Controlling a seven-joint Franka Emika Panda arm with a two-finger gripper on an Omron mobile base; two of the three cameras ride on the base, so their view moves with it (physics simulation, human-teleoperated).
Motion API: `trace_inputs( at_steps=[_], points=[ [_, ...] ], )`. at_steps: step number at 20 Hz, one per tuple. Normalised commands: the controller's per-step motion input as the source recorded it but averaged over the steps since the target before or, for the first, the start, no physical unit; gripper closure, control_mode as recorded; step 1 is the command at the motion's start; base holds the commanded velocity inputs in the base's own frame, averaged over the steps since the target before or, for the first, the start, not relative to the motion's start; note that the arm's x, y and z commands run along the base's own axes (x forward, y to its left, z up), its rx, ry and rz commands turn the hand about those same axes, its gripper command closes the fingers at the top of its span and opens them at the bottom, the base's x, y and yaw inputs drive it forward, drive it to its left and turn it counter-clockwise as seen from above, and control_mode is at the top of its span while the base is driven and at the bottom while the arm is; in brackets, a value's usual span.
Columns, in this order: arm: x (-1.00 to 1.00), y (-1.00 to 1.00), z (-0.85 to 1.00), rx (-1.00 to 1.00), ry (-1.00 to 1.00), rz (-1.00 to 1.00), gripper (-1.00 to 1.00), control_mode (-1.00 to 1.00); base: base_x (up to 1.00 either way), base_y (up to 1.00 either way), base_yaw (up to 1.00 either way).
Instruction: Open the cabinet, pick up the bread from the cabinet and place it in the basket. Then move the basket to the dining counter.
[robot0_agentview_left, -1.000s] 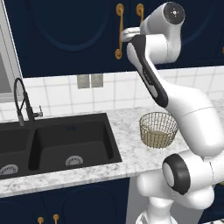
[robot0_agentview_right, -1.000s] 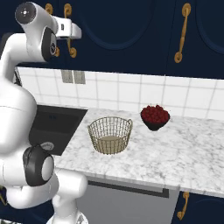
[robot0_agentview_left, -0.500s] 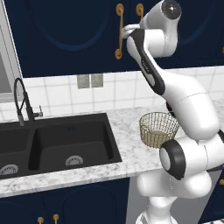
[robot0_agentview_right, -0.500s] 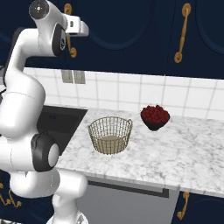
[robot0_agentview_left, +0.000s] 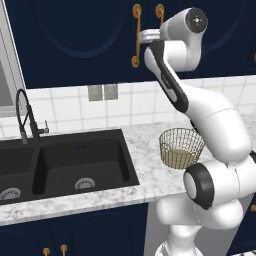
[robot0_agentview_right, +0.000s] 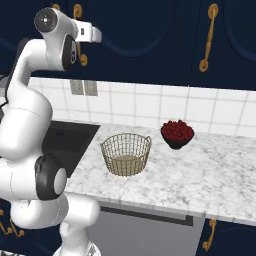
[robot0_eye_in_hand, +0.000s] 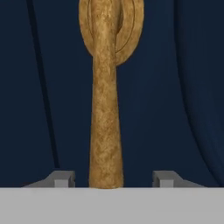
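Gripper (robot0_eye_in_hand: 111, 179) straddling brass handle (robot0_eye_in_hand: 105, 113) of cabinet (robot0_eye_in_hand: 175, 87), jaws apart, not clamped. Risk: off-centre squeeze slipping off handle, door staying shut.

The tool (robot0_eye_in_hand: 112, 179) sits up against the cabinet (robot0_eye_in_hand: 175, 87), a door handle (robot0_eye_in_hand: 105, 131) between its tips. Well below it, on the surface (robot0_agentview_right: 200, 175), the basket (robot0_agentview_right: 126, 154) stands left of a bowl (robot0_agentview_right: 177, 135).
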Motion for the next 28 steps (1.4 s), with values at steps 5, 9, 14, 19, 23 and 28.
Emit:
trace_inputs(
  at_steps=[5, 9, 14, 19, 23, 28],
  points=[
    [0.26, 0.0, 0.0, 0.07, -0.01, -0.01, 1.0, -1.0, 0.0, 0.0, 0.0],
    [-0.09, -0.11, 0.02, 0.06, 0.0, -0.04, 1.0, -1.0, 0.0, 0.0, 0.0],
    [-0.82, -0.59, 0.13, 0.04, 0.0, -0.03, 1.0, -1.0, 0.0, 0.0, 0.0],
    [-1.0, -0.92, 0.11, 0.04, 0.0, -0.03, 1.0, -1.0, 0.0, 0.0, 0.0],
    [-1.0, -1.0, 0.22, 0.06, 0.0, -0.02, 1.0, -1.0, 0.0, 0.0, 0.0],
    [-1.0, -1.0, 0.19, 0.08, 0.0, -0.01, 1.0, -1.0, 0.0, 0.0, 0.0]
  ],
)
